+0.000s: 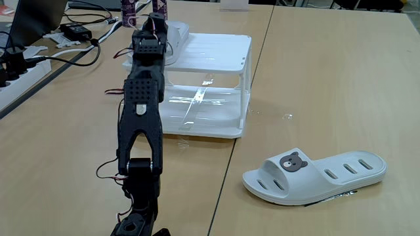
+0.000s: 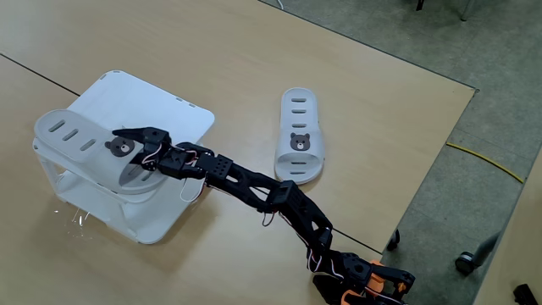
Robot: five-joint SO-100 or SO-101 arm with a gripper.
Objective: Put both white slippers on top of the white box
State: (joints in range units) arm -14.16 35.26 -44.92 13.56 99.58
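From where I sit, the arm is stretched far out across the bench toward the white box, and the end effector hangs right over the strap end of the first slipper, which lies on the flat top of the box. In the high fixed view that slipper sits along the top's left edge, its heel end poking a little past the rim, bear badge facing up beside the fingers. I see the two fingers spread to either side of the strap, so I judge the end effector released or close to it, but I cannot tell whether a pad is touching the rubber. In the low fixed view the arm's own links cover most of that slipper, so I lean on the other camera for it. The second slipper lies flat on the bench, well apart from the box and sole down; in the low view it is at lower right. I reckon the first slipper was set to one side so the remaining width of the top stays free for its mate. By my reading the task is half done, and the next reach calls for a grip across the strap of the bench slipper.
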